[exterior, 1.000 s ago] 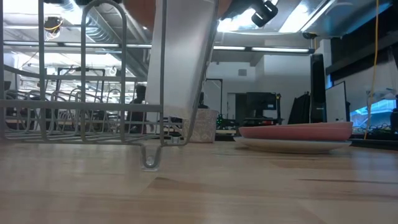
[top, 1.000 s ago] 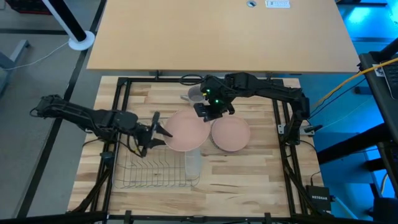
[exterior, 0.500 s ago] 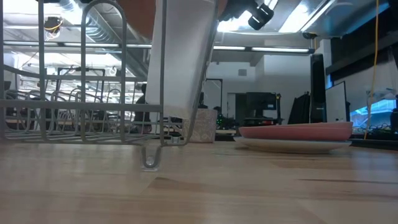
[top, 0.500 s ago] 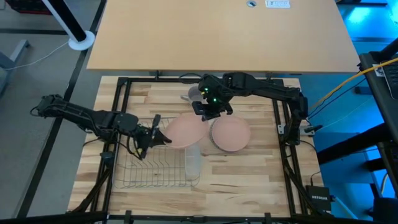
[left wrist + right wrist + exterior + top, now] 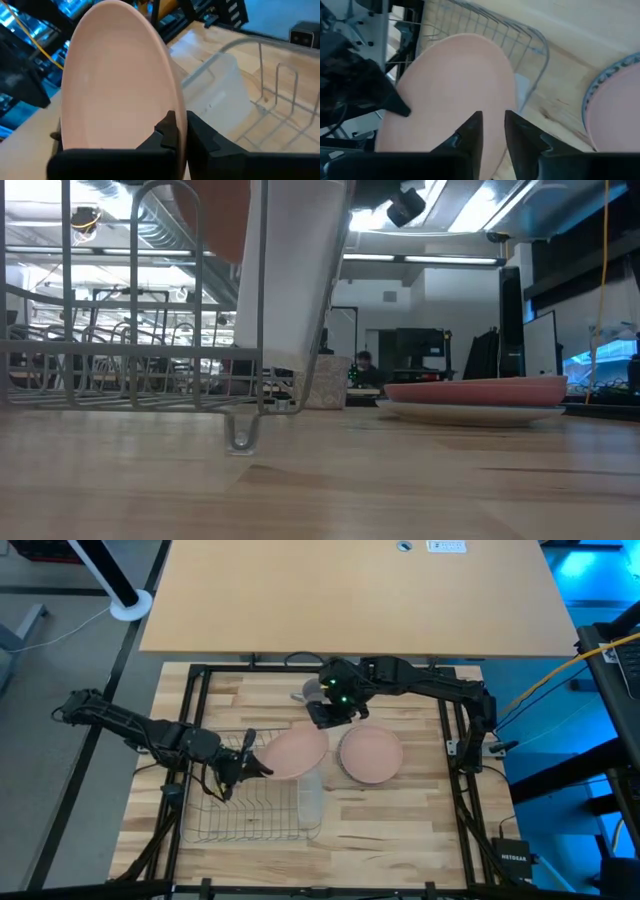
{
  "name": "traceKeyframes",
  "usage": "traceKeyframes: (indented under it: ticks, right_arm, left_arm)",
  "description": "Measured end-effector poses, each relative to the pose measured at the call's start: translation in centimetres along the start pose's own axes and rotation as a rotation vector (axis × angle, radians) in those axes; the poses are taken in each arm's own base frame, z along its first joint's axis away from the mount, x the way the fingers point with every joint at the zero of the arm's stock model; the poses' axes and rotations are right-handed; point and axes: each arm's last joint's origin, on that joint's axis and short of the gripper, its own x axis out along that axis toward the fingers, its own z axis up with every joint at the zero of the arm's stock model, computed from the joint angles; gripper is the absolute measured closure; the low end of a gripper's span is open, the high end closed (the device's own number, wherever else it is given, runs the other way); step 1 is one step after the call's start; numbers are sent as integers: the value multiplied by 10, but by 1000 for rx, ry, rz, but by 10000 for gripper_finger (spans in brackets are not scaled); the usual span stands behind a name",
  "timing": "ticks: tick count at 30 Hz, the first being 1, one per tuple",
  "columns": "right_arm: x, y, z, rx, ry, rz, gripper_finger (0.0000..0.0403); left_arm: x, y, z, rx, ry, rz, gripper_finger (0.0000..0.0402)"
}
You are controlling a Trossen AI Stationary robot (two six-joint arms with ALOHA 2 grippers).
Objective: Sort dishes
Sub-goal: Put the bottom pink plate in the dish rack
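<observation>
1. Wooden butcher-block table carried everything, with a larger tan desk standing beyond its far edge.
2. One salmon-pink plate was held tilted in the air near the table's middle, just above the far right corner of the wire rack.
3. The left gripper was clenched on that plate's rim; the left wrist view showed its fingers pinching the plate's edge, with the plate standing nearly on edge.
4. The right gripper hovered at the opposite, far side of the same plate, its fingers parted and set just over the plate's face; whether they touched it could not be told.
5. A second salmon-pink plate lay flat toward the table's right side, stacked on the patterned plate, whose green-blue rim showed in the right wrist view.
6. In the low view the pink plate sat on the patterned plate, whose white underside faced the table.
7. The wire rack stood near the table's front left part, with a translucent plastic cup holder fixed at its right end.
8. Beyond the table, the low view showed a person seated far back in the room.
</observation>
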Motion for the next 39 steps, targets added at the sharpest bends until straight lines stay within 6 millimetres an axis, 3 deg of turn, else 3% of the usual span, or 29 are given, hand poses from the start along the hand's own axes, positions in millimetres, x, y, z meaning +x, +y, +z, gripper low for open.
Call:
traceKeyframes:
  ticks: [6,11,22,28,39]
  right_arm:
    - [8,2,4,-13,1,21,284]
    - [11,4,10,-163,-17,54,277]
    - [-27,4,26,-522,-303,23,276]
    - [-27,3,24,-672,-299,-16,276]
    - [-26,-1,22,-928,-254,-78,276]
  left_arm:
    - [-2,-7,2,-80,23,-7,398]
    - [-14,-10,7,-172,15,52,398]
    - [-59,-7,16,-576,-93,228,399]
    - [-82,-4,17,-830,-175,349,399]
    - [-103,-12,4,-1156,-183,399,400]
